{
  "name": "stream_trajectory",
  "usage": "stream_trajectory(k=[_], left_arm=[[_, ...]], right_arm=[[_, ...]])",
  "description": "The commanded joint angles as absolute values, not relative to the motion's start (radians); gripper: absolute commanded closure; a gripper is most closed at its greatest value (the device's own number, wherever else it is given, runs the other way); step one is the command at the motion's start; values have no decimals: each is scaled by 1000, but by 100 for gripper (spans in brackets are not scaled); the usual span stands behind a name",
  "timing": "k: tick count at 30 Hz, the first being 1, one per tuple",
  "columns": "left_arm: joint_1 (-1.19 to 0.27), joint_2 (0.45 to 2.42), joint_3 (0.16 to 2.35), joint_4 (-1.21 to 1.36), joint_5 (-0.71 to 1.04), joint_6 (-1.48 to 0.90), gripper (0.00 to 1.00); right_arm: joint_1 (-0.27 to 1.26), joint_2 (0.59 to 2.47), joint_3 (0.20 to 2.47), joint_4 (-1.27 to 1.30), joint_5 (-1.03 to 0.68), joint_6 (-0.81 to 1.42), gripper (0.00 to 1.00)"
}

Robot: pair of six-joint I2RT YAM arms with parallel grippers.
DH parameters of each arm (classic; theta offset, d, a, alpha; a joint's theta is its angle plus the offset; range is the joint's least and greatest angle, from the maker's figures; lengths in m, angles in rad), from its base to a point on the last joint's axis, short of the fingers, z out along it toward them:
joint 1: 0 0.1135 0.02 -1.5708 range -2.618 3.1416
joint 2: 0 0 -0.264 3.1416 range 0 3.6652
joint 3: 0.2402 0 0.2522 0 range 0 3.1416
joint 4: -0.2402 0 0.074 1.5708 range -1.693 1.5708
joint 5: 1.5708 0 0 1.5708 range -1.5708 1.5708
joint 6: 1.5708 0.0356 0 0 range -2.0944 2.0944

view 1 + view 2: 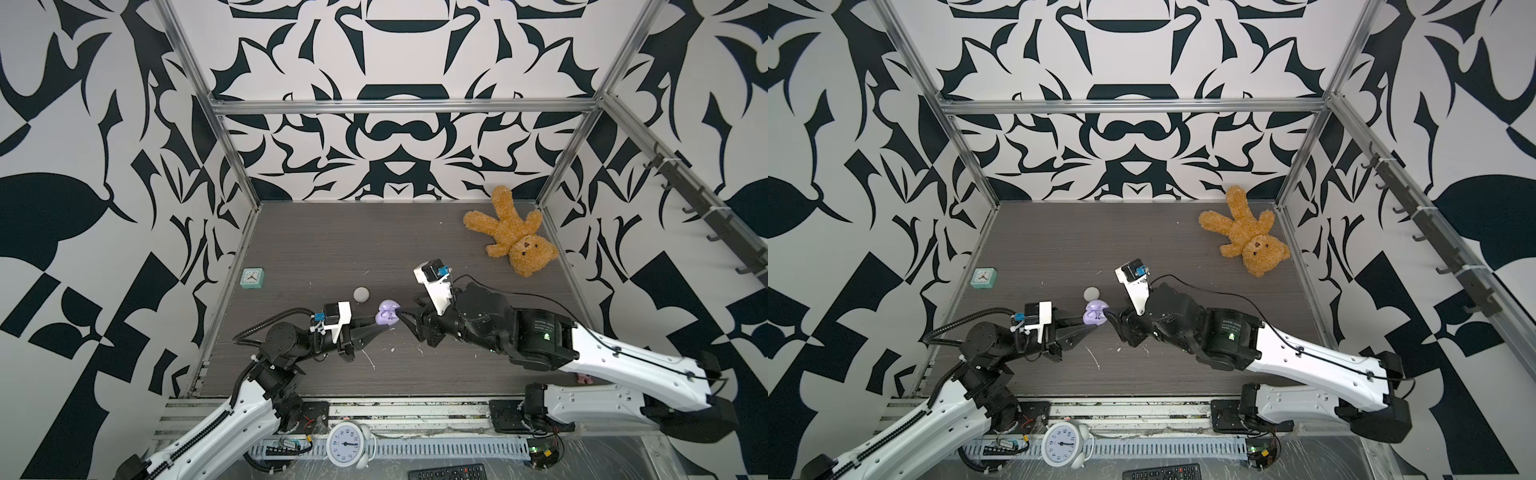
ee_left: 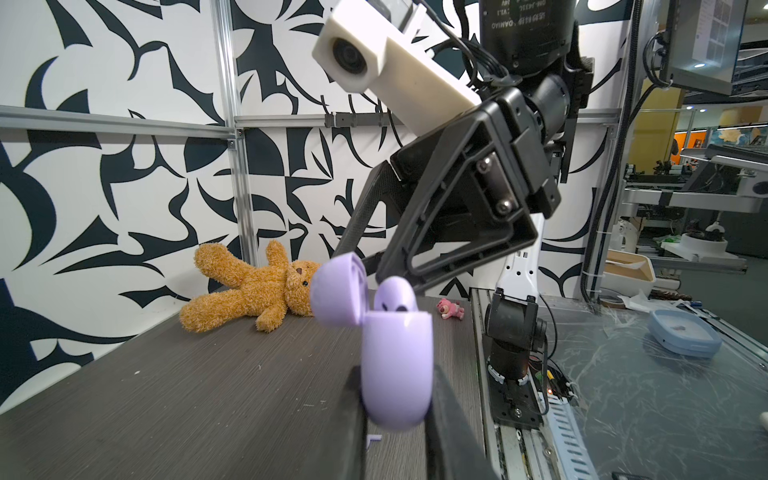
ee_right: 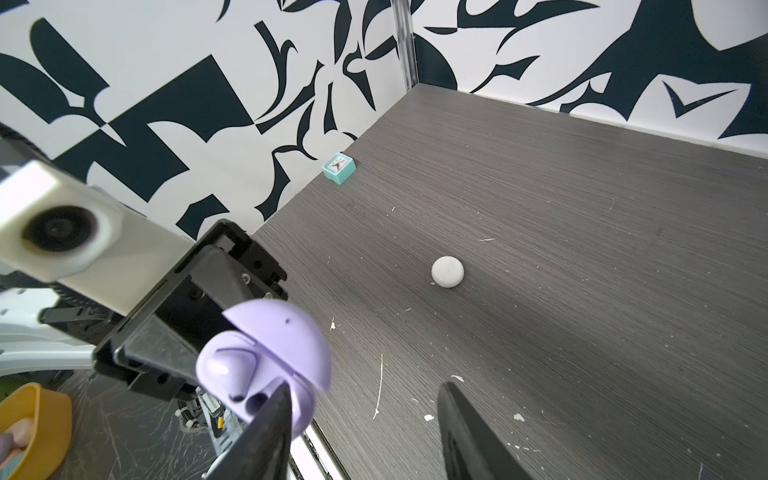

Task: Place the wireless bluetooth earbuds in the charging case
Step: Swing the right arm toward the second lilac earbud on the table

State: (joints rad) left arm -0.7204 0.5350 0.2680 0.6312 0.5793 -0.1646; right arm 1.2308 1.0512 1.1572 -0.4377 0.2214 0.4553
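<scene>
Grey woodgrain table (image 1: 353,241) (white-flecked), black-and-white patterned walls (image 1: 395,50)

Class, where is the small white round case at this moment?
In both top views the white round case lies on the table left of centre, just behind the open purple case, with the mint clock farther left.

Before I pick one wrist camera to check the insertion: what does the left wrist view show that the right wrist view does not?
Only left wrist: the teddy bear and a small pink toy. Only right wrist: the white round case and the teal clock. Both: the open purple case with a purple earbud sitting in it.
</scene>
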Motion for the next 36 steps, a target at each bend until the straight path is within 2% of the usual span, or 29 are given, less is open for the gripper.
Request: stream_trajectory(k=[1,4,7,9,14,19,26,29,32,36], left_arm=[[-723,513,272,641,556,-142,100],[-723,508,273,633,556,-126,100],[-723,505,273,632,561,-115,100],[-723,508,273,633,572,-108,100],[-723,504,272,641,582,-107,100],[-724,494,273,640,595,-107,100],[-732,481,273,620,600,-101,100],[-737,483,273,619,604,-96,100],[-739,484,275,617,611,-95,100],[-744,482,276,615,613,-92,100]], right_arm=[[1229,961,1187,-463,227,453,40],[1229,912,1197,-535,319,494,37],[1215,892,1181,-673,539,584,34],[1164,916,1160,-762,568,639,34],[956,1004,1046,-815,299,644,33],[842,1115,937,-735,107,621,37],[828,1388,970,-761,95,594,41],[828,1444,979,-755,99,587,50],[828,1482,984,-765,145,583,45],[825,1543,996,-762,183,573,46]])
